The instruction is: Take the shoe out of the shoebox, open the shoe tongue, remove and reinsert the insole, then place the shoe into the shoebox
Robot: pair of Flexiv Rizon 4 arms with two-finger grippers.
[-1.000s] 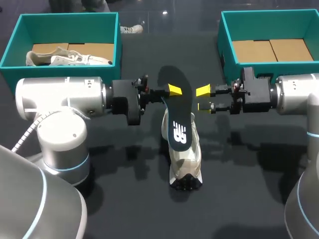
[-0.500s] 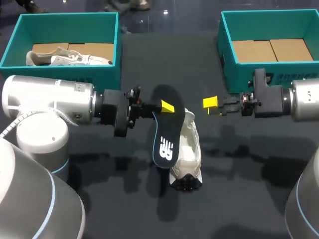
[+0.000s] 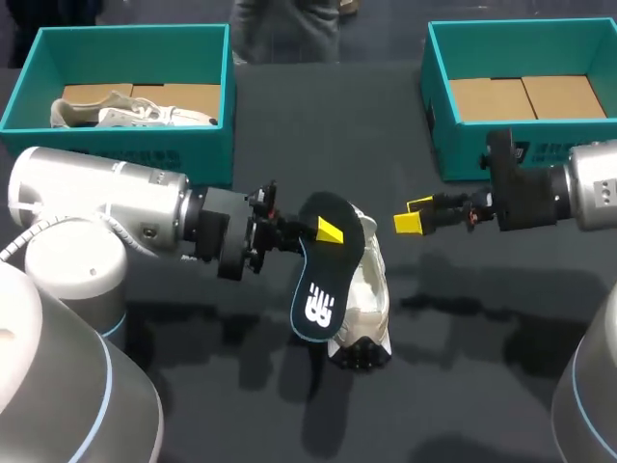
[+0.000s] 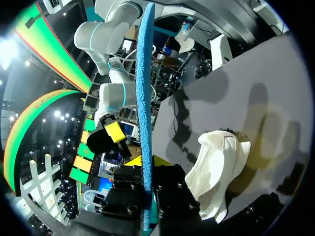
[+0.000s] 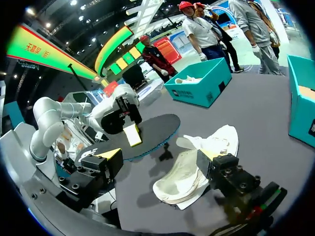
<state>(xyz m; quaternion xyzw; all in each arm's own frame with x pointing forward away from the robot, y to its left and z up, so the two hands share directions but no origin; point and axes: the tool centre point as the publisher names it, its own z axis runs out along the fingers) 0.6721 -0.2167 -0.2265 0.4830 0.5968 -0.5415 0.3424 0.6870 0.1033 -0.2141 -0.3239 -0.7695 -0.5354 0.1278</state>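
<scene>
Thin oval insole, L gripper

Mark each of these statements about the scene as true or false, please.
1. The left gripper is shut on the insole. True.
2. The right gripper also grips the insole. False: it is open and empty, apart from the insole.
3. The shoe lies on the table, outside both boxes. True.
4. The right shoebox holds a shoe. False: it holds only cardboard; a second shoe lies in the left shoebox.
</scene>
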